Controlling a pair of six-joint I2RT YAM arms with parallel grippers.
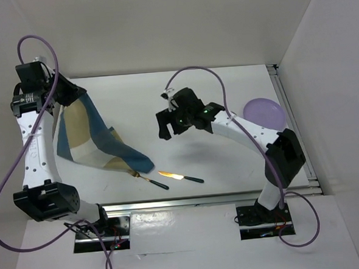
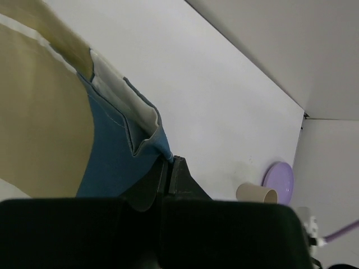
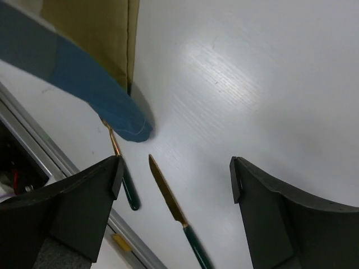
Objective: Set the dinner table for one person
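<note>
Light comes down from overhead, bright and diffuse, so my table reads almost pure white from above and the surrounding walls wash out. Shadows stay soft: a faint grey smudge lies on the table beneath my right tool. In the right wrist view the cloth throws a darker patch beside its hanging corner. That view also shows a pale streaky sheen across the table. The knife blade flares orange-white with glare from above. My left tool sits in shade, and its black body fills the bottom of the left wrist view as a featureless, blurred mass.
</note>
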